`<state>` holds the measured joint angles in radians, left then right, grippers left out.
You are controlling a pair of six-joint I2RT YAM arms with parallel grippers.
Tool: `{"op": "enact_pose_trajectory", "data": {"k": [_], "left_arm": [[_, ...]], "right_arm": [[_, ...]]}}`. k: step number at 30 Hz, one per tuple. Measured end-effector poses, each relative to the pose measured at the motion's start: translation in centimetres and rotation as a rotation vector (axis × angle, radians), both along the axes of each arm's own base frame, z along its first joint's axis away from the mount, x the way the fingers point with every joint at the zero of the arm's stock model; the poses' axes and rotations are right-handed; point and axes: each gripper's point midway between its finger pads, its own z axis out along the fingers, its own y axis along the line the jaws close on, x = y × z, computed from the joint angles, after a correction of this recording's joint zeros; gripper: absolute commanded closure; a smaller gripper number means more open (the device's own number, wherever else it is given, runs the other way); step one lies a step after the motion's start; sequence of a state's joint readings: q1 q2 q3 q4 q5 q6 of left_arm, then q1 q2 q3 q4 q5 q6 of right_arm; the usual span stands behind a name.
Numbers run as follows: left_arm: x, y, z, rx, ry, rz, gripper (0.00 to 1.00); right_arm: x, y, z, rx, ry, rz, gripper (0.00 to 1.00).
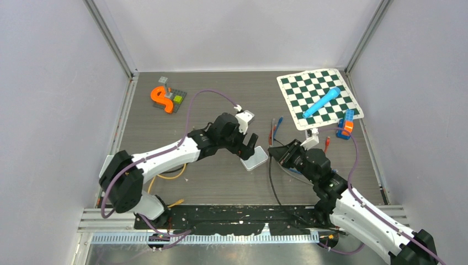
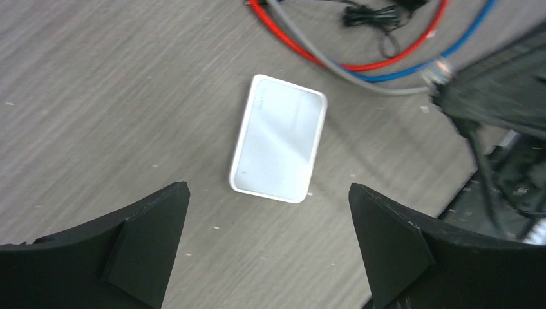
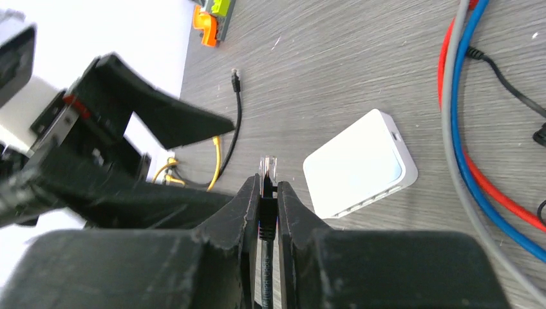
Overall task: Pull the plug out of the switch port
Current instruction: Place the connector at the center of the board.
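The white switch [image 1: 255,159] lies flat on the table between the two arms, with its port side toward the right arm. My left gripper [image 1: 249,144] hovers above it, open, and nothing sits between its fingers [image 2: 154,232]; from the left wrist the switch [image 2: 279,138] lies just beyond them. My right gripper [image 1: 276,152] is shut on the black cable's plug [image 3: 268,166]. The plug's clear tip sticks out past the jaws, apart from the switch [image 3: 357,161]. The black cable [image 1: 271,182] trails back toward the arm bases.
Red, blue and grey cables [image 2: 360,64] lie looped to the right of the switch. A checkered mat [image 1: 298,85] with a blue cylinder [image 1: 321,102] is at the back right, beside a blue and orange toy [image 1: 346,124]. An orange piece on a brick plate [image 1: 161,98] sits back left. A yellow cable [image 1: 165,176] lies under the left arm.
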<state>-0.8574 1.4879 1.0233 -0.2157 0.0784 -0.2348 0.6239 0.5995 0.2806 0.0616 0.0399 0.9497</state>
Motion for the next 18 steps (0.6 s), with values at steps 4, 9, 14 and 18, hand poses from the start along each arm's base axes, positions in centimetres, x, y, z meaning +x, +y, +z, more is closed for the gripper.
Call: {"op": "enact_pose_trajectory", "data": {"k": [4, 9, 14, 18], "left_arm": [[-2.9, -0.2, 0.8, -0.125, 0.063, -0.047, 0.04], [-7.0, -1.7, 1.3, -0.231, 0.139, -0.161, 0.04], [-9.4, -5.1, 1.9, -0.298, 0.185, -0.268, 0.09], [-9.3, -6.0, 0.2, -0.286, 0.237, -0.262, 0.2]], "right_arm": [[1.1, -0.2, -0.2, -0.025, 0.019, -0.038, 0.95], [2.2, 0.3, -1.2, -0.052, 0.06, -0.046, 0.95], [2.6, 1.0, -0.9, -0.046, 0.063, -0.023, 0.95], [3.1, 1.2, 1.3, -0.025, 0.016, -0.019, 0.95]]}}
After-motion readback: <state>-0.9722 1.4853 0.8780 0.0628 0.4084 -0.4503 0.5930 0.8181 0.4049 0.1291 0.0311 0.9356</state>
